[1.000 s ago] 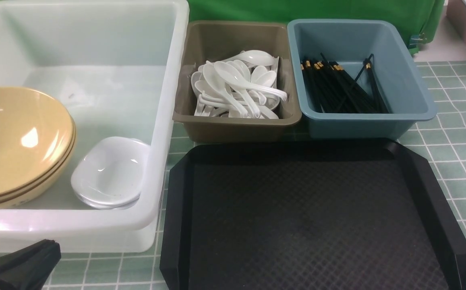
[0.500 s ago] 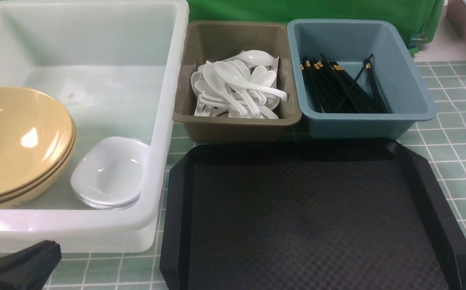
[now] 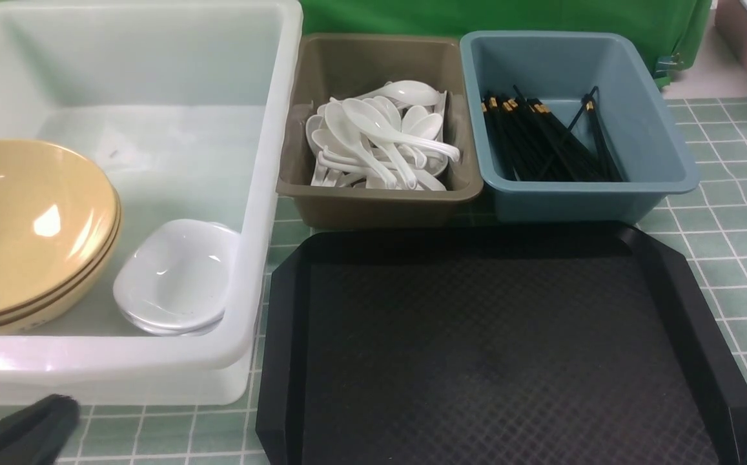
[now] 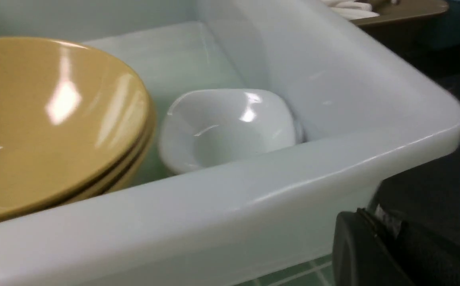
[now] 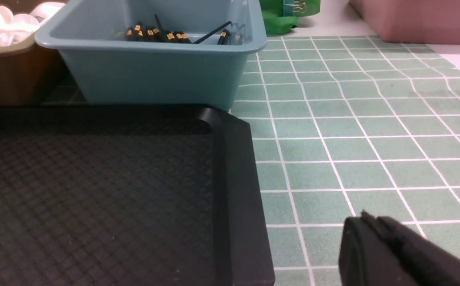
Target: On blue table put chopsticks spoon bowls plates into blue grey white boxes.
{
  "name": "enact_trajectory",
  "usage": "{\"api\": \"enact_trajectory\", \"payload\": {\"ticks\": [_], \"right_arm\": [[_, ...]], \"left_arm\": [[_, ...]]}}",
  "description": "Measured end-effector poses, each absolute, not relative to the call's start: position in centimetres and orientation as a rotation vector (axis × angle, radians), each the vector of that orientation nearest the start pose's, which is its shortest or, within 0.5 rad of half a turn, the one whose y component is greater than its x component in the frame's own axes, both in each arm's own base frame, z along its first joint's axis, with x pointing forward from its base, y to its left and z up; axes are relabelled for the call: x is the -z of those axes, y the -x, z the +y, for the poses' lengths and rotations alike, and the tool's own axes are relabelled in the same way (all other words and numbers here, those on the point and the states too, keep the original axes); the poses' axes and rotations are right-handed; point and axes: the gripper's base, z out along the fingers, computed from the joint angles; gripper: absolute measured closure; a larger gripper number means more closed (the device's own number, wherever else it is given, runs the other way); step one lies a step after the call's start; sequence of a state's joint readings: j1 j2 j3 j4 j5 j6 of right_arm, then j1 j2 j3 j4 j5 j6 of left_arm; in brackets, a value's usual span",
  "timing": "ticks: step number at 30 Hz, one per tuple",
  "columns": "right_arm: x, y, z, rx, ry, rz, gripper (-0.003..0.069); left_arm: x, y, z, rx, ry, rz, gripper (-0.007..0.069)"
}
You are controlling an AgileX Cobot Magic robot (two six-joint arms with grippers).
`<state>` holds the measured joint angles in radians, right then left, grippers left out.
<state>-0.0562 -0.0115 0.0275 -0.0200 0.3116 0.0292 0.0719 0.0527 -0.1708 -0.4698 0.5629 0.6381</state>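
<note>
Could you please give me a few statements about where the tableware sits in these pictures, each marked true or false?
1. The glossy white soup spoons lie in the grey-brown plastic tub. True.
2. The thin black chopsticks with gold bands lie on the flat black textured tray. False: they lie in the blue plastic tub; the tray holds nothing.
3. The stacked tan-yellow round bowls sit in the large translucent white tub. True.
4. The small white rounded-square plates sit on the pale green gridded table. False: they sit in the white tub, beside the bowls.
</note>
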Motion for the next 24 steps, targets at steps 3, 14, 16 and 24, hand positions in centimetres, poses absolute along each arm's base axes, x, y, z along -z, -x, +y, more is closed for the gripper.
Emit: {"api": "enact_trajectory", "payload": {"ticks": [3, 14, 16, 24], "right_arm": [[-17.6, -5.4, -0.4, 0.038, -0.065, 1.811, 0.0609], [-17.6, -5.4, -0.4, 0.037, -0.065, 1.812, 0.0601], [-17.6, -5.4, -0.4, 0.037, -0.065, 1.812, 0.0599], [-17.6, -5.4, -0.4, 0.037, -0.065, 1.812, 0.0589]], "left_arm": [[-21.6, -4.3, -1.1, -0.151, -0.321, 1.827, 0.0622], [-17.4, -5.1, 0.1, -0.070, 0.041, 1.902, 0.0622], [-17.5, -5.2, 0.3, -0.055, 0.099, 1.869, 0.0622], [-17.6, -5.3, 0.2, 0.021, 0.075, 1.845, 0.0622]]}}
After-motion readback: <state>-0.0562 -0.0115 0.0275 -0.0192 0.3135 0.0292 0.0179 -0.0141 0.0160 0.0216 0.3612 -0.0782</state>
